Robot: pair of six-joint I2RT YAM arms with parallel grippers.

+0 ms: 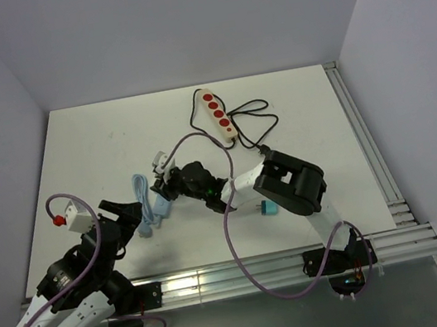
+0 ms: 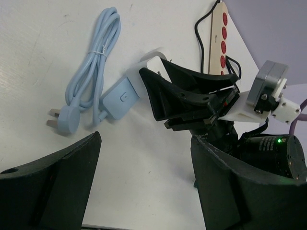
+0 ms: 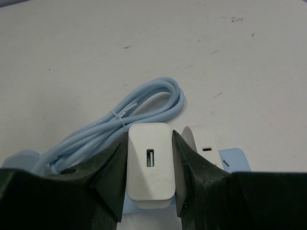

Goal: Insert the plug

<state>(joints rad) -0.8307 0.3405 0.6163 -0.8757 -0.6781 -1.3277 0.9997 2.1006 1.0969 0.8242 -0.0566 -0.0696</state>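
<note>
Because the white USB charger looks light, rigid and smooth-sided, the right gripper rightly clamps its flat flanks, while the left gripper hangs spread apart.

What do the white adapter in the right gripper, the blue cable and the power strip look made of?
White adapter: hard plastic by the look, a smooth matte shell with rounded corners.
Blue cable: likely a soft rubbery or PVC jacket, since it coils in loose bends with slight sheen.
Power strip: probably rigid cream plastic with red inserts; too small to judge finish.
</note>
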